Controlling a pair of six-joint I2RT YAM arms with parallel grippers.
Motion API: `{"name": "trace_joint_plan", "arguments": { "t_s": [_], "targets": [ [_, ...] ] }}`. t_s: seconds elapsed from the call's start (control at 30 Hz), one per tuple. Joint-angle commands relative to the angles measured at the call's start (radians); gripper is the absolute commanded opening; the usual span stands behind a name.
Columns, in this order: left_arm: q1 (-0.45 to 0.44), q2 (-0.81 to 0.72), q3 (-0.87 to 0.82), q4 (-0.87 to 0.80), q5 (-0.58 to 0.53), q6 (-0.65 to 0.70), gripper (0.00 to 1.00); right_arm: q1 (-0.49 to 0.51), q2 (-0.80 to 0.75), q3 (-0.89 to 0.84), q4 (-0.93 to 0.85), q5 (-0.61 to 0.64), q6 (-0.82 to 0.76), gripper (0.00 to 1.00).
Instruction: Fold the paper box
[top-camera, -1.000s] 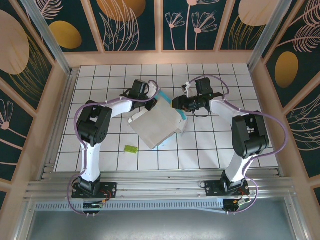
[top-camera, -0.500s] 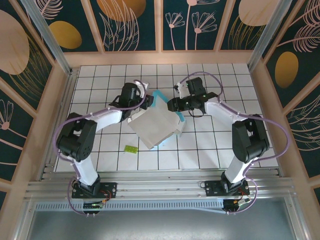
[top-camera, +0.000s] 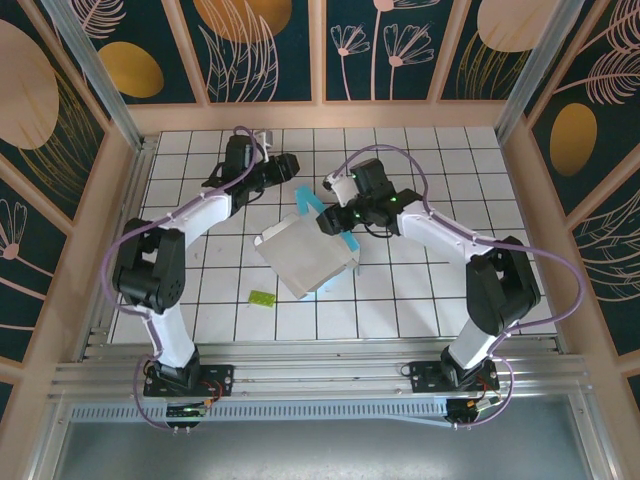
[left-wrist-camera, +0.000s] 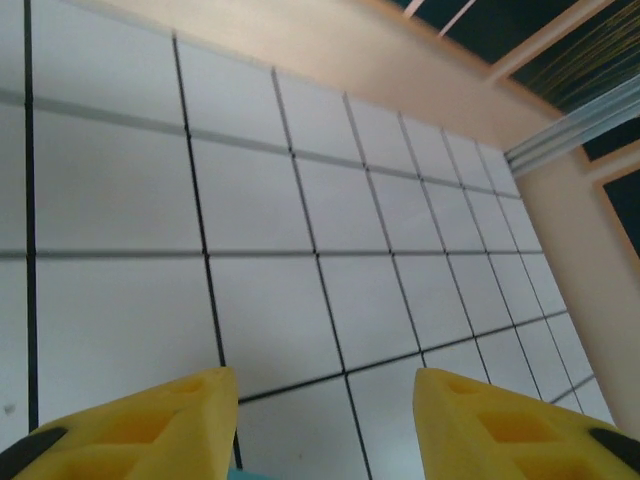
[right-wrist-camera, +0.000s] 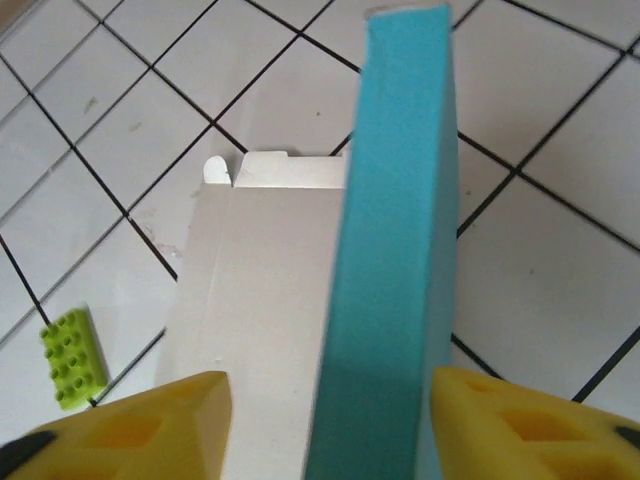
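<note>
near the middle of the table (top-camera: 430, 300) the box (top-camera: 300, 255) lies flattened, white side up, turned at an angle to the tile lines. one turquoise flap (top-camera: 312, 202) is raised along its far right edge. right hand (top-camera: 328, 222) sits over the middle of that edge. in its wrist view the yellow fingers (right-wrist-camera: 150, 420) are spread to either side of the upright flap. a gap shows on the left, and the right finger is just beside the flap; whether it touches i cannot tell. left hand (top-camera: 287, 166) hangs beyond the box's far corner, apart from it, fingers (left-wrist-camera: 150, 420) spread over bare tiles. a green piece (top-camera: 262, 297) lies near the box's near left edge, not touching it. open tiles run from the box to the wooden wall (top-camera: 320, 118) on the far side and out to the right.
</note>
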Motion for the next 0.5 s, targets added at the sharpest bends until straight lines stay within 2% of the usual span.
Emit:
{"name": "trace_joint_plan", "arguments": {
  "t_s": [0.0, 0.17, 0.27, 0.47],
  "targets": [
    [0.007, 0.066, 0.049, -0.079, 0.174, -0.039, 0.5, 0.017, 0.027, 0.055, -0.041, 0.083, -0.057, 0.6],
    [0.007, 0.118, 0.073, -0.055, 0.266, -0.046, 0.44, 0.032, 0.089, 0.111, -0.111, 0.132, -0.096, 0.55],
    [0.006, 0.124, 0.069, -0.049, 0.278, -0.039, 0.38, 0.041, 0.122, 0.146, -0.137, 0.149, -0.109, 0.55],
    [0.008, 0.098, 0.031, -0.063, 0.235, -0.008, 0.4, 0.042, 0.106, 0.215, -0.154, 0.167, -0.07, 0.65]
  ]
}}
